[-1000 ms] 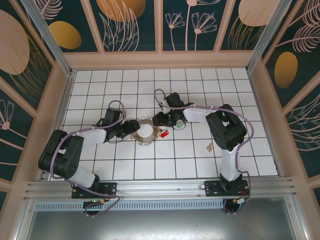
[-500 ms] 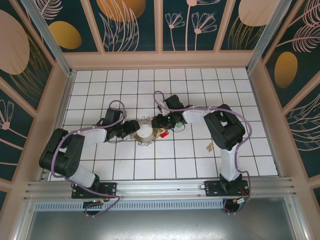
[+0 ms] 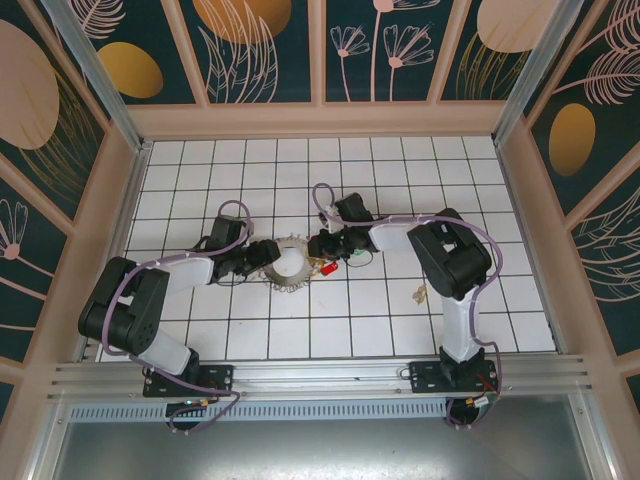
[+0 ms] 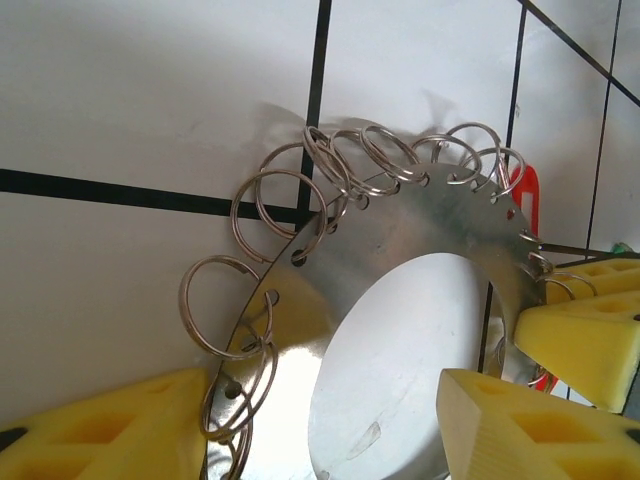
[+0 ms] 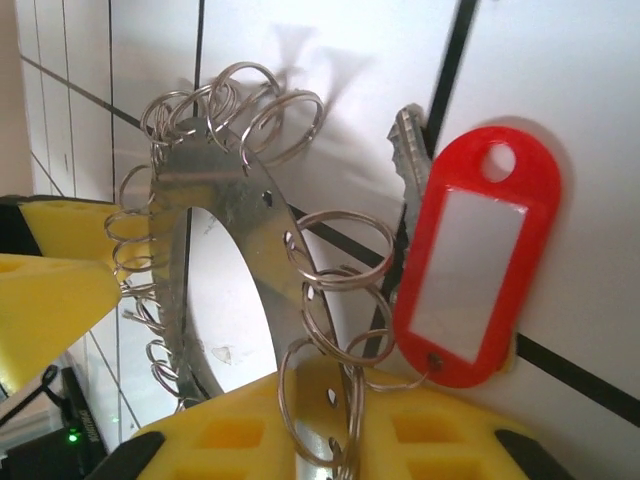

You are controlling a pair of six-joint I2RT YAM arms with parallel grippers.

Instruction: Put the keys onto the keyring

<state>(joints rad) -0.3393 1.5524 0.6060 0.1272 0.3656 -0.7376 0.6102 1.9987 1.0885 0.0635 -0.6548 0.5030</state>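
The keyring is a flat silvery disc with a big hole and many small split rings round its rim, lying on the tiles at mid-table. My left gripper spans it from the left, yellow fingers against its rim, jaws open. My right gripper is closing on the rim from the right, pads round the metal edge and a split ring. A key with a red tag lies flat beside that rim, its small ring at my right fingers.
A green-headed key lies just right of the right gripper, and a brass key sits on the tiles further right, near the right arm's upright link. Pink walls close the white tiled floor on three sides.
My right gripper's jaws are closing on the keyring's right rim. The left gripper and the keyring have stayed about where they were.
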